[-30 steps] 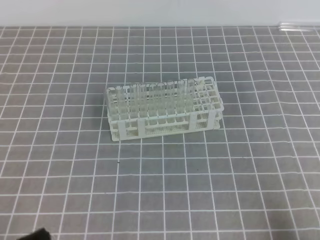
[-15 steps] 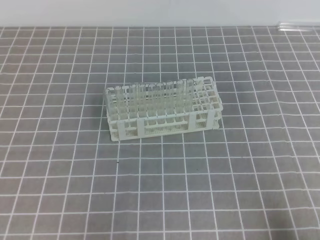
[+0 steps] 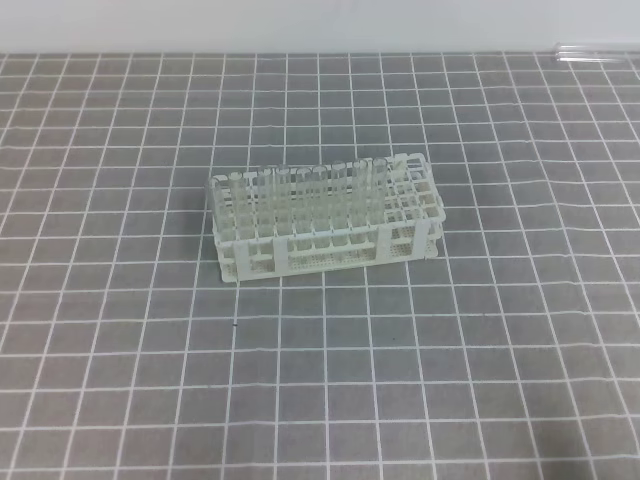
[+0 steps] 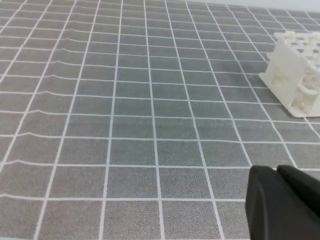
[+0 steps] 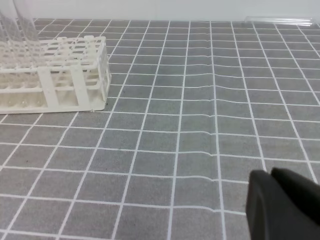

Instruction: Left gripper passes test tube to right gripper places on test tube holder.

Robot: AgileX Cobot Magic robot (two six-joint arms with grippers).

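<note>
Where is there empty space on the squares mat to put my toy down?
Lots of room: the grid mat is bare in front of the test tube holder, and on both of its sides. Behind the holder is free too, except the far right corner, where a clear tube lies. The holder's top is crowded with tubes.

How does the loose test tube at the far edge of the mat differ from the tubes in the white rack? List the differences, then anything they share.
1. Pose: the test tube lies flat on its side; the racked tubes stand upright.
2. Place: the test tube rests alone by the mat's far right edge; the racked tubes sit together in the test tube holder near the middle.
3. Support: the test tube lies on the surface; the racked tubes are held by the lattice.

Shared: all are slender, clear and colourless.
</note>
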